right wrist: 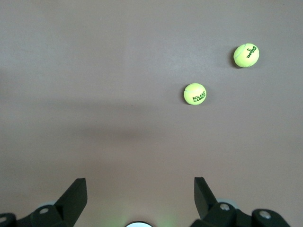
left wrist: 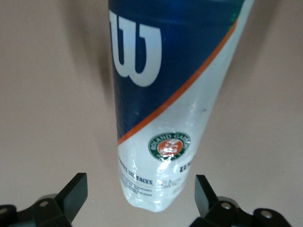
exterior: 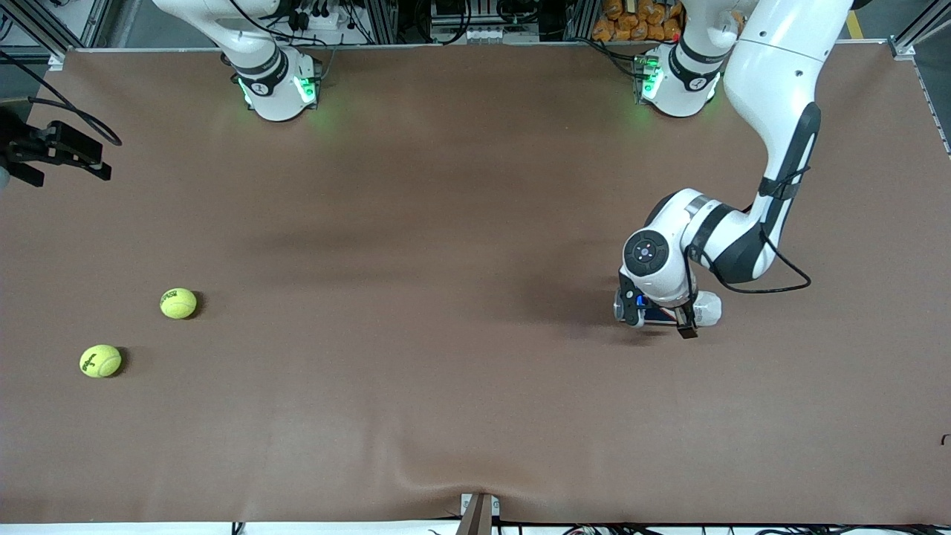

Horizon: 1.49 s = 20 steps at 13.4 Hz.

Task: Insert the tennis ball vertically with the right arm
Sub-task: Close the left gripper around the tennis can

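Two yellow tennis balls lie on the brown table at the right arm's end, one (exterior: 178, 303) farther from the front camera than the other (exterior: 100, 361). In the right wrist view both balls (right wrist: 195, 93) (right wrist: 246, 55) sit apart on bare table. My right gripper (exterior: 63, 167) (right wrist: 139, 194) hangs open and empty at the table's edge, well away from them. A clear tennis ball can (left wrist: 161, 94) with a blue label lies under my left gripper (exterior: 660, 321) (left wrist: 140, 194). That gripper is open, its fingers on either side of the can's clear end without touching. The left arm hides most of the can (exterior: 709, 308) in the front view.
The brown mat (exterior: 446, 223) covers the whole table and has a wrinkle at its front edge. Both arm bases (exterior: 278, 85) (exterior: 680, 82) stand along the edge farthest from the front camera. A wide stretch of bare mat separates the balls from the can.
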### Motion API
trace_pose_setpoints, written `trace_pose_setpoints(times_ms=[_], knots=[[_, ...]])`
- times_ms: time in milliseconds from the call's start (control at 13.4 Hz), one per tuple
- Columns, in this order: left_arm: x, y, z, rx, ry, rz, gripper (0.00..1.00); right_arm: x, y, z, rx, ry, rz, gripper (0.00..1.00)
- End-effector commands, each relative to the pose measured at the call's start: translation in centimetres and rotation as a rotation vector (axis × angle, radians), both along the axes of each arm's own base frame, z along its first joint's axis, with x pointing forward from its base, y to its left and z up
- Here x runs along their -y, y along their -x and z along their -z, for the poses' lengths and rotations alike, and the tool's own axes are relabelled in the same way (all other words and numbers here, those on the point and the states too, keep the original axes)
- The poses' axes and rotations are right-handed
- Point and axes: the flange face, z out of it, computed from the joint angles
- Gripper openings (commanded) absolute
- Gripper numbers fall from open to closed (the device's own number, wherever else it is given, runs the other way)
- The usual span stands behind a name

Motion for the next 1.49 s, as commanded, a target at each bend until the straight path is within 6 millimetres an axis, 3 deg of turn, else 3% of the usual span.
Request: trace_pose_setpoints(times_ms=[0,744,1116,1413], knots=[[-0.2,-0.1,1.1,0.005,-0.001,0.043,1.0,0.2,0.6,-0.5,0.003,-0.008,0.012,1.0],[-0.7,0.8,3.4,0.001,-0.017,0.125,1.0,0.2,0.6,-0.4,0.002,-0.008,0.012,1.0],[-1.1,0.5,3.1,0.002,-0.014,0.151,1.0,0.2,0.6,-0.5,0.003,-0.008,0.012,1.0],[-1.6,0.4,4.1,-0.002,0.009,0.162,1.0,0.1,0.6,-0.5,0.003,-0.008,0.01,1.0]])
